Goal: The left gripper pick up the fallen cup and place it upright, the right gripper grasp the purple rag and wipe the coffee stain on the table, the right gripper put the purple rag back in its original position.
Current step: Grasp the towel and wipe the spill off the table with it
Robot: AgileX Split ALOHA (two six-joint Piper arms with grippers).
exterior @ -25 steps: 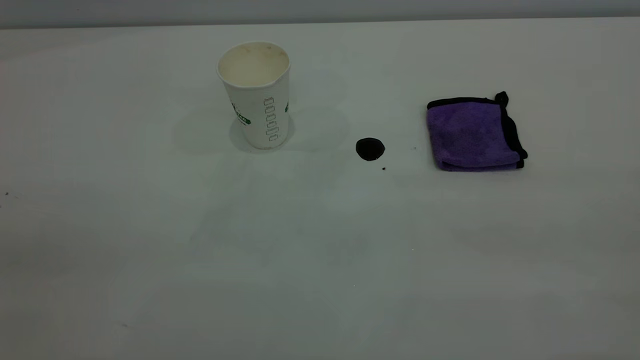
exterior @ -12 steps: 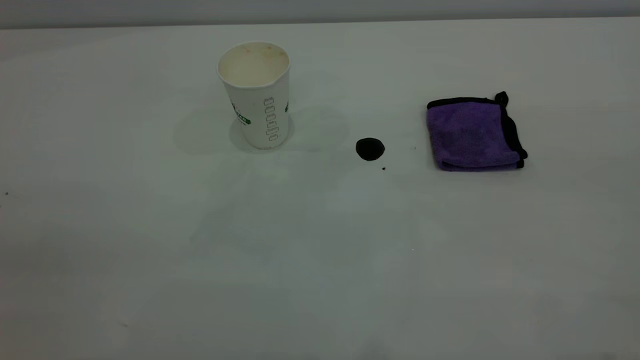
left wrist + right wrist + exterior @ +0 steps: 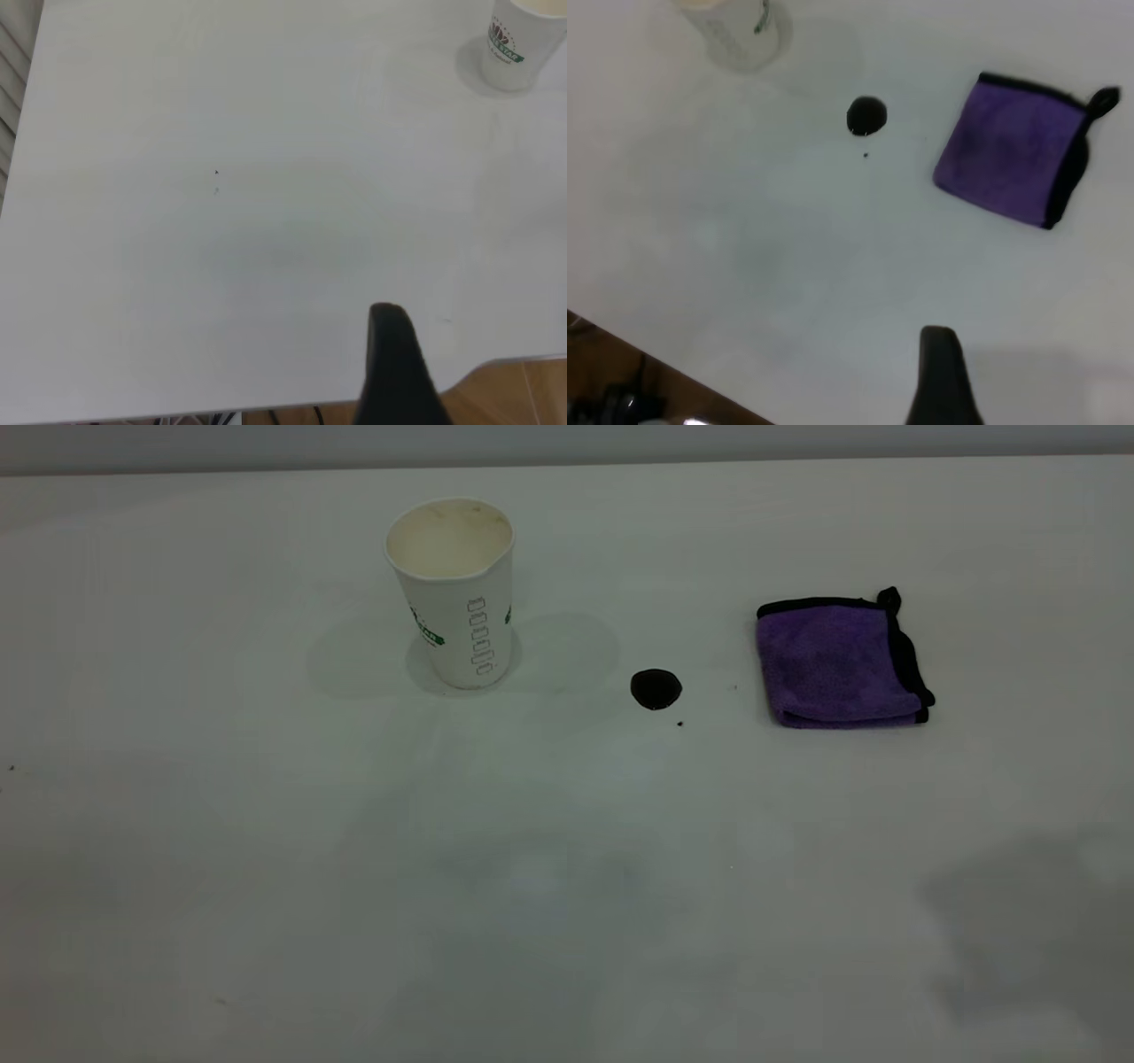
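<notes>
On the white table (image 3: 567, 921), toward the exterior view's left and far side, the paper cup (image 3: 454, 593) stands upright with its open, cream-coloured mouth up and its green band partly showing on the side. Well apart from it, toward that view's right, lies the coffee stain (image 3: 656, 689), a small round, nearly black blot with a tiny dark speck just beside it on the near side. Farther right again, near the stain but not touching it, the purple rag (image 3: 837, 662) lies flat and folded square, its black edging along the far and right sides and a small black loop at the far right corner.

Neither arm shows in the exterior view. The left wrist view shows one dark finger of the left tool (image 3: 400, 372) above bare table near the table's edge, well away from the cup; whether it is spread or pressed together cannot be told. The right wrist view likewise shows a single dark finger of the right tool (image 3: 943, 376), high over the table and apart from rag and stain; its state cannot be told either.
</notes>
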